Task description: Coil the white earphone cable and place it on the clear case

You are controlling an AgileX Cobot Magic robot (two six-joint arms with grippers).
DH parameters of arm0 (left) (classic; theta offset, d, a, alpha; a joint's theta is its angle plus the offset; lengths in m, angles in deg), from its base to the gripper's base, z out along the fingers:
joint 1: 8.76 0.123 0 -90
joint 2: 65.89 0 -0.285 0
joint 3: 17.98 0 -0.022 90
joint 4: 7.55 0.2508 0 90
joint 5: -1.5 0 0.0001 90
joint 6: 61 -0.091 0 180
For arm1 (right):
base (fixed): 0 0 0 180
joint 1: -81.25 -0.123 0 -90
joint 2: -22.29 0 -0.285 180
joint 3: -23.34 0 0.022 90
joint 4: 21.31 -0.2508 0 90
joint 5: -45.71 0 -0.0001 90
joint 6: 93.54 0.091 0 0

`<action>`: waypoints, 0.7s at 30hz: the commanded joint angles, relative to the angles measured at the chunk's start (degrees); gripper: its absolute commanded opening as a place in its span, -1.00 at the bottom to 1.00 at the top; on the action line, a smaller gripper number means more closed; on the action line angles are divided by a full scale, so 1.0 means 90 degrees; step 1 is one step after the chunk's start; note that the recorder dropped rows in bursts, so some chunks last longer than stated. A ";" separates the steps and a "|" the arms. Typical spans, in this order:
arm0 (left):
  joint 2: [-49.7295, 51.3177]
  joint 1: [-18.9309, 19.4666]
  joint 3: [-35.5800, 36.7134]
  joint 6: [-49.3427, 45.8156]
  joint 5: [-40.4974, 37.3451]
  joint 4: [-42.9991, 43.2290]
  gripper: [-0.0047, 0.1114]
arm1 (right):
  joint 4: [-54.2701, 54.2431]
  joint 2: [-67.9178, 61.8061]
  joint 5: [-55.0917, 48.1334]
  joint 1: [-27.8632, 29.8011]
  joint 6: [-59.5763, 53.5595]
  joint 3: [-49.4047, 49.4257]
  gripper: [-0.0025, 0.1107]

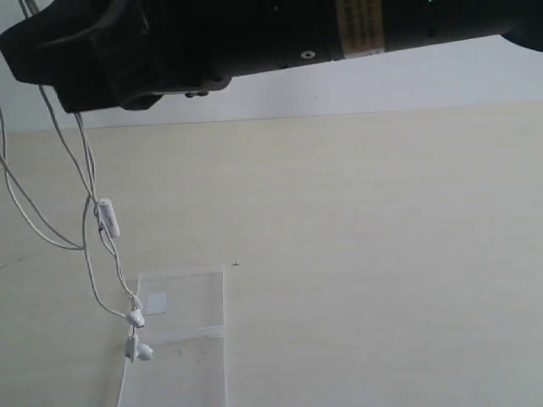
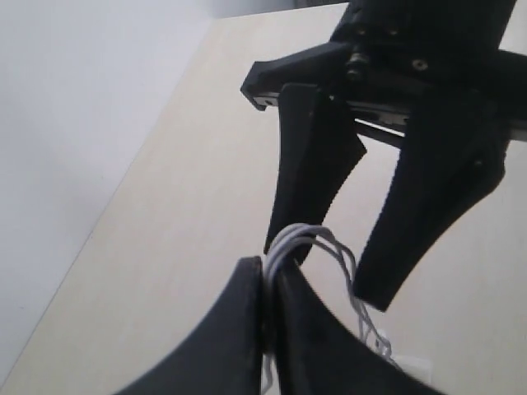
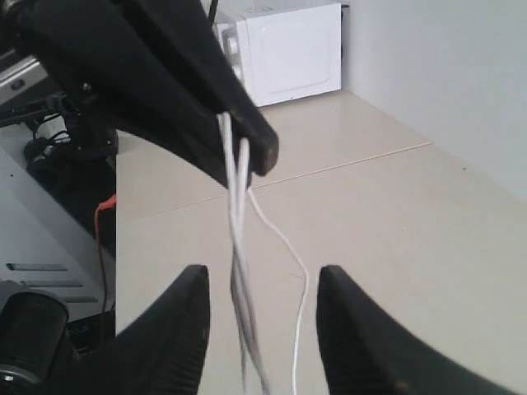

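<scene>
Exterior view: white earphone cable (image 1: 107, 217) hangs at left, its earbuds (image 1: 136, 319) at the edge of the clear case (image 1: 193, 297) lying on the table (image 1: 382, 254). Left wrist view: left gripper (image 2: 265, 276) clenched on the cable loops. Right wrist view: right gripper (image 3: 262, 280) released, strands hanging between its parted jaws

The left claw (image 2: 265, 271) is pinching shut on loops of the earphone cable (image 2: 309, 239). The right claw (image 3: 262, 284) is facing it tip to tip, jaws standing apart around the hanging strands. A black arm (image 1: 254, 34) is reaching across from the right.
</scene>
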 commanded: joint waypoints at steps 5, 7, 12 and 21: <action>-0.0031 -0.0014 0.0026 -0.0020 0.0129 -0.0111 -0.92 | -0.0019 -0.0388 0.0310 0.0036 0.0088 0.0037 -0.21; -0.0031 -0.0014 0.0026 -0.0020 0.0130 -0.0081 -0.92 | -0.0019 -0.0399 0.0282 0.0036 0.0076 0.0037 -0.21; -0.0039 -0.0014 0.0026 -0.0020 0.0130 -0.0033 -0.92 | -0.0019 -0.0399 0.0224 0.0036 0.0076 0.0037 -0.27; -0.0039 -0.0014 0.0026 -0.0020 0.0142 -0.0032 -0.92 | -0.0019 -0.0411 0.0224 0.0036 0.0076 0.0037 -0.34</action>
